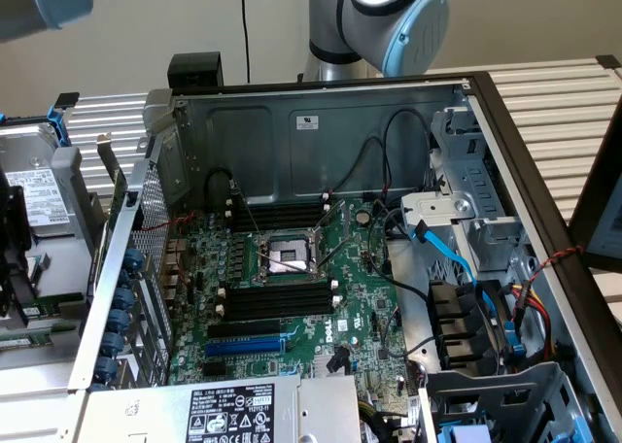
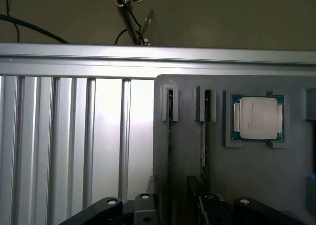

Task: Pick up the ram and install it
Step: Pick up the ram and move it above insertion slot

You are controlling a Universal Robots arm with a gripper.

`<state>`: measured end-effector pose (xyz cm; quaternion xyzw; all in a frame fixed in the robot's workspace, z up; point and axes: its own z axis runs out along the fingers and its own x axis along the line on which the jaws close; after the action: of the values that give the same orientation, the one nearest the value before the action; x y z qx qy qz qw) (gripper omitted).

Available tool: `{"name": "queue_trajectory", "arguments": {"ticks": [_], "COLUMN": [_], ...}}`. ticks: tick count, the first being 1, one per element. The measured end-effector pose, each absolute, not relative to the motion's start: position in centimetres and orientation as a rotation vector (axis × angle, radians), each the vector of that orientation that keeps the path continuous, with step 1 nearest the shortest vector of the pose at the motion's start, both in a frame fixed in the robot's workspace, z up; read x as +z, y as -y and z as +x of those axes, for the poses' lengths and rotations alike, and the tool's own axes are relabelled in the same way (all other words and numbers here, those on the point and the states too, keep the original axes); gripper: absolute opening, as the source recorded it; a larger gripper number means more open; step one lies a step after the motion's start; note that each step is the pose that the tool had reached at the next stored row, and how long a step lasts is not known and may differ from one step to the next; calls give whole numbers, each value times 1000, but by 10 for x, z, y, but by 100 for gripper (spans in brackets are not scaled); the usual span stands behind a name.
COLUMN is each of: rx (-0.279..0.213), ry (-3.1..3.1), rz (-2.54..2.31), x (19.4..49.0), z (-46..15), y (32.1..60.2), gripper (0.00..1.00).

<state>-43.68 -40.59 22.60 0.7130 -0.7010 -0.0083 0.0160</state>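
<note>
- Exterior view: case (image 1: 321,122) open; black slots (image 1: 280,298) bare, so nothing is installed yet.
- Wrist view: claw (image 2: 175,210) spread, holding nothing. Ram (image 2: 170,136) stands edge-on in grey tray (image 2: 247,180), just ahead of claw, untouched. Pickup and install both left.

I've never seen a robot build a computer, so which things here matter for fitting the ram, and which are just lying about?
For the job:
- ram sticks standing on edge in the grey holder
- black memory slots on the motherboard

Just lying about:
- processor chip beside the sticks
- blue slot
- processor socket
- blue cables
</note>
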Motion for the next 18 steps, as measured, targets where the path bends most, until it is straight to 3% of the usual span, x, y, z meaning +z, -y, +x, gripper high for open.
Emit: {"name": "queue_trajectory", "arguments": {"ticks": [18], "rx": [-22], "ry": [2182], "rz": [2219], "x": [204], "z": [-437], "y": [409], "gripper": [36]}}
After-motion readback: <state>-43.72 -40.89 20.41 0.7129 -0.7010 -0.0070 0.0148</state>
